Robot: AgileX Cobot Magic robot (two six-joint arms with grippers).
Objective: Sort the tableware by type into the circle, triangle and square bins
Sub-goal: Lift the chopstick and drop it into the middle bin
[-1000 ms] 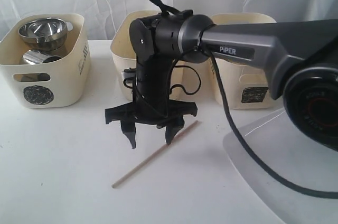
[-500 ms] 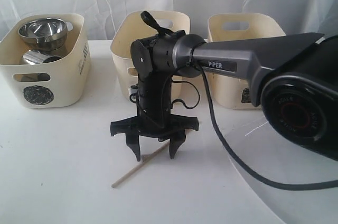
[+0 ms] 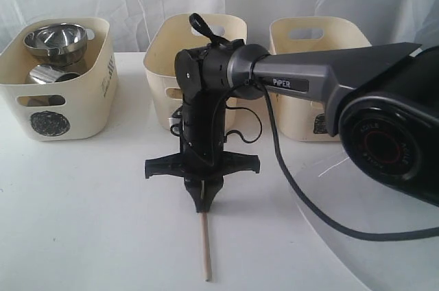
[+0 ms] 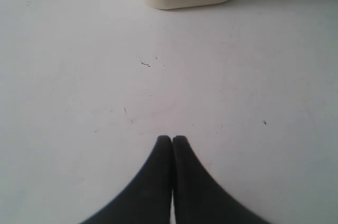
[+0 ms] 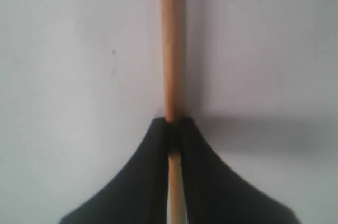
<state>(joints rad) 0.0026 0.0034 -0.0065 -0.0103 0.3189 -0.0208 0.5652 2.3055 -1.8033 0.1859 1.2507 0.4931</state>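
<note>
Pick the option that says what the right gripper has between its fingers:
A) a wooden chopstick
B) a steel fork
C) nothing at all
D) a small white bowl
A: the right gripper is shut on the thin wooden chopstick, which runs out past its fingertips over the white table.

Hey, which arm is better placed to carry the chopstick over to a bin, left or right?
Right. Its gripper is shut on the chopstick, with the middle bin just behind it. The left gripper is shut on nothing above the table, with no chopstick in its view.
</note>
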